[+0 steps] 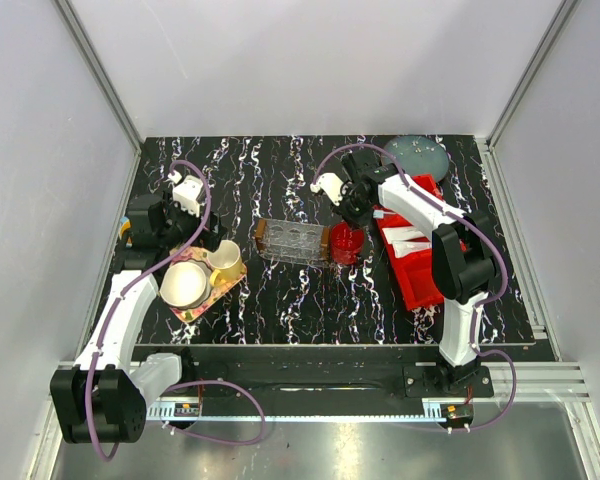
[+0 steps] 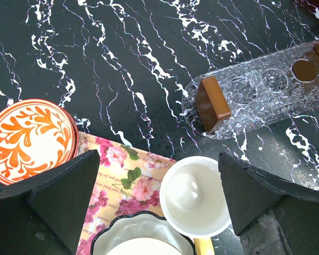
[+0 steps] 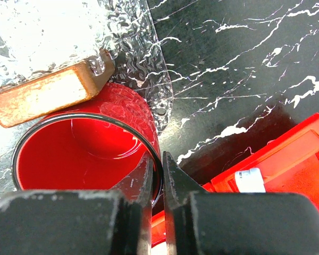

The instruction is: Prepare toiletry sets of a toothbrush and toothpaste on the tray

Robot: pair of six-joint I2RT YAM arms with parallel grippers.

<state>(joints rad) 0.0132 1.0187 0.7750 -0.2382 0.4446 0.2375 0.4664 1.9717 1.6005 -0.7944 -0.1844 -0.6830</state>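
The clear ribbed tray (image 1: 292,242) with brown end handles lies mid-table and holds nothing; it also shows in the left wrist view (image 2: 255,87) and the right wrist view (image 3: 53,37). White toothpaste tubes (image 1: 408,240) lie in the red compartment bin (image 1: 420,265), and one tube end (image 3: 250,179) shows beside my right fingers. The toothbrush is hidden from me. A red cup (image 3: 85,154) stands against the tray's right handle. My right gripper (image 3: 158,159) is shut on its rim, one finger inside and one outside. My left gripper (image 2: 159,155) hangs open above the flowery tray.
The flowery pink-yellow tray (image 2: 122,164) at the left carries a white cup (image 2: 196,194) with a yellow handle and a dark-rimmed bowl (image 2: 143,236). An orange-patterned plate (image 2: 29,135) sits beside it. A grey-green plate (image 1: 417,152) lies at the back right.
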